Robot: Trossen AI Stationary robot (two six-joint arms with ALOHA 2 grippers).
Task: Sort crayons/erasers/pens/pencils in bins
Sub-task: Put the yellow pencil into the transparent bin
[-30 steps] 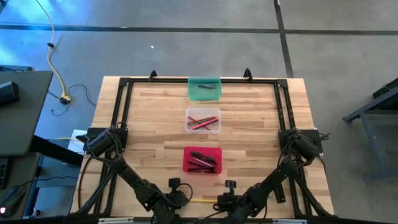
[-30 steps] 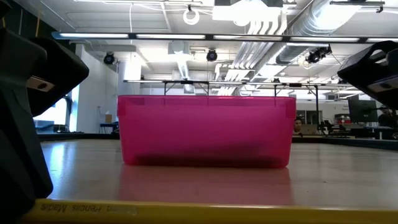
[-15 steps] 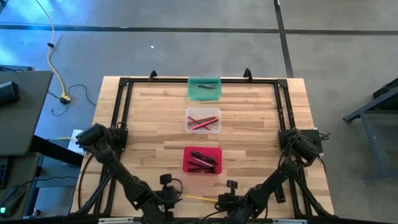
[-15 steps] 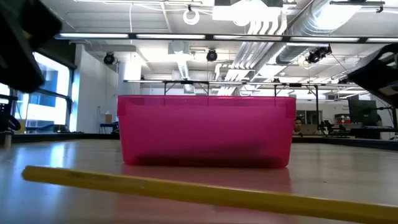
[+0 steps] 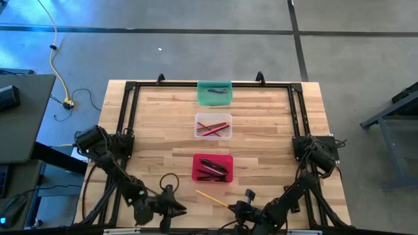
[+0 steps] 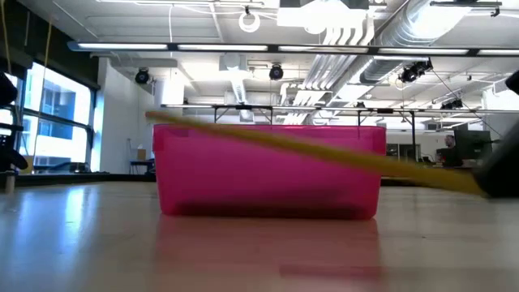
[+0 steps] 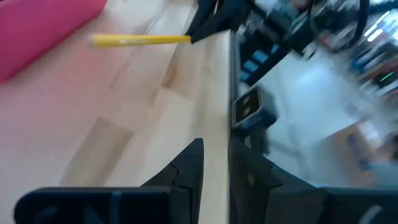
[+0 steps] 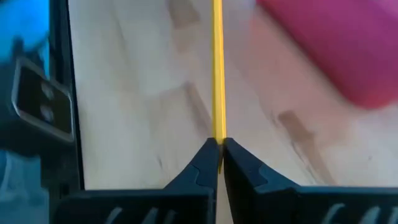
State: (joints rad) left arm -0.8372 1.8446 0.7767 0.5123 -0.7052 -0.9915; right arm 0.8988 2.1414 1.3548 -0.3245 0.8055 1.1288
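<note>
A yellow pencil (image 5: 213,199) hangs slantwise over the near part of the table, just in front of the red bin (image 5: 212,168). My right gripper (image 5: 239,209) is shut on it at the near edge. My left gripper (image 5: 175,208) stands apart from the pencil, to its left near the table's front edge. Its fingers (image 7: 198,167) show a narrow gap with nothing between them. The red bin holds dark pens. Behind it the clear bin (image 5: 213,126) holds red and pink pencils. The teal bin (image 5: 215,92) stands farthest back. My right gripper pinches the pencil's near right end (image 8: 217,138) between its two fingertips. The fingers come slanting from the table's near right side, and the pencil runs straight on from them. It is lifted clear of the table, its free end (image 6: 154,117) higher, crossing in front of the red bin.
A black metal frame (image 5: 124,117) runs around the tabletop's left, far and right edges. The three bins stand in a row down the table's middle. Bare wood lies to either side of them. The table's near edge (image 7: 225,93) is close beside my left gripper.
My left gripper has let go of the pencil and drawn away toward the table's left edge, turning as it went. The pencil lay along the near edge. Its held end has stayed in my right gripper, while its free end has lifted off the table and swung toward the red bin.
</note>
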